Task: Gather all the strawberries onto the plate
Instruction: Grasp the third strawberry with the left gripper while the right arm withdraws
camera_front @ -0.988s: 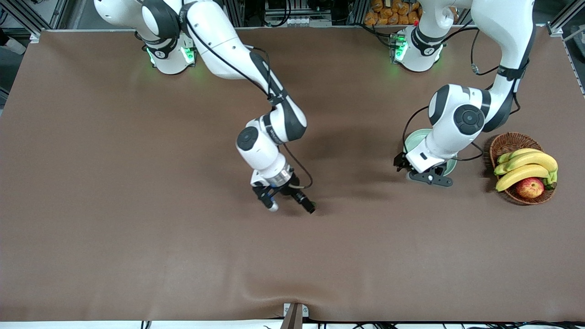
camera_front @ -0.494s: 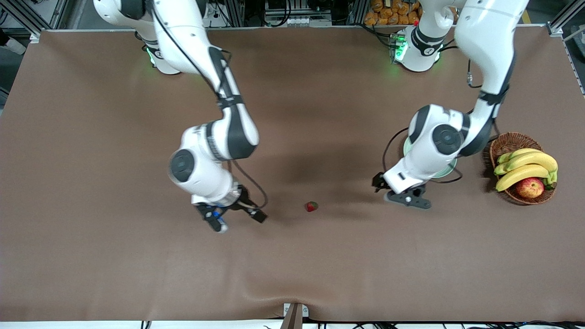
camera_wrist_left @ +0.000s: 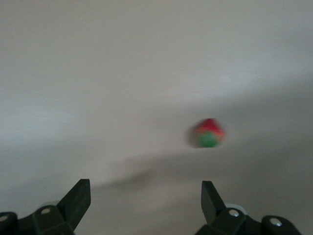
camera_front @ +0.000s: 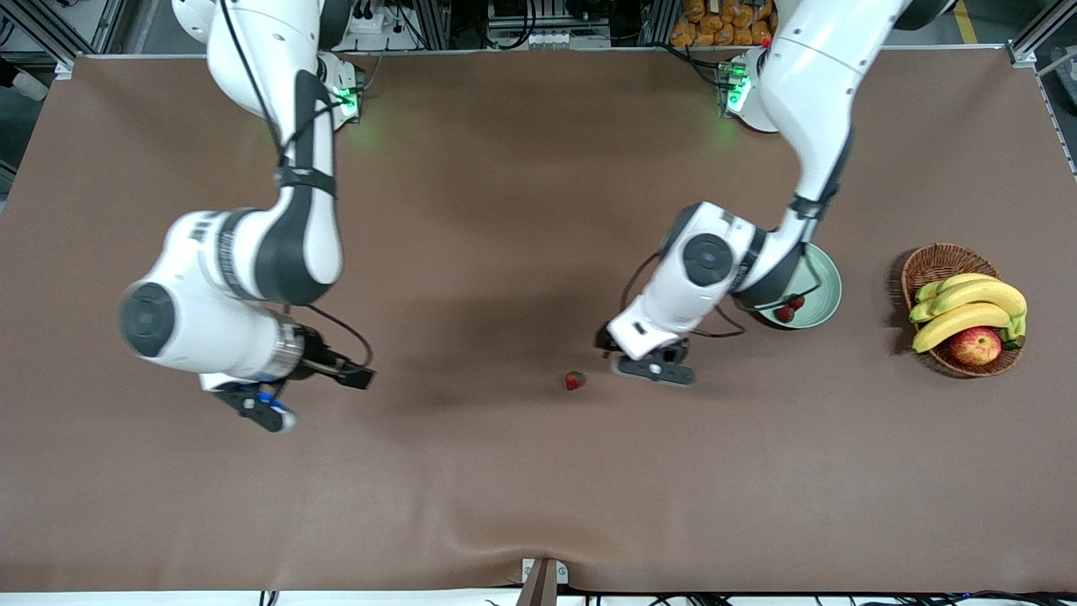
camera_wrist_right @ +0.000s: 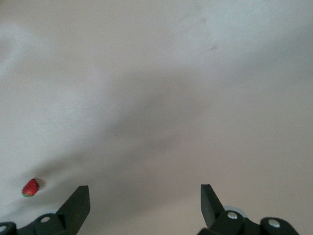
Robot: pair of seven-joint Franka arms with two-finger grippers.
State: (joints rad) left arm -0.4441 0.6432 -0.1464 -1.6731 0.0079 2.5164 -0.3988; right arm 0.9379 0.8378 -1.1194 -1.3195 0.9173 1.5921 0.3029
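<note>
One small red strawberry [camera_front: 575, 380] lies alone on the brown table; it also shows in the left wrist view as a strawberry [camera_wrist_left: 210, 133] ahead of the fingers, and in the right wrist view as a strawberry [camera_wrist_right: 30, 187] off to one side. The mint-green plate [camera_front: 829, 282] sits beside the basket, partly under the left arm, with two strawberries [camera_front: 785, 313] in it. My left gripper [camera_front: 646, 362] [camera_wrist_left: 145, 188] hangs open and empty over the table between plate and loose berry. My right gripper [camera_front: 257, 408] [camera_wrist_right: 145, 193] is open and empty over bare table toward the right arm's end.
A brown wicker basket [camera_front: 930, 263] with bananas [camera_front: 968, 305] and a red-yellow apple [camera_front: 976, 345] stands at the left arm's end of the table, beside the plate. The brown cloth has a raised wrinkle near the front edge.
The right arm swung off the loose strawberry toward its own end of the table, uncovering it. The left arm moved off the plate toward that berry, uncovering two berries in the plate.
</note>
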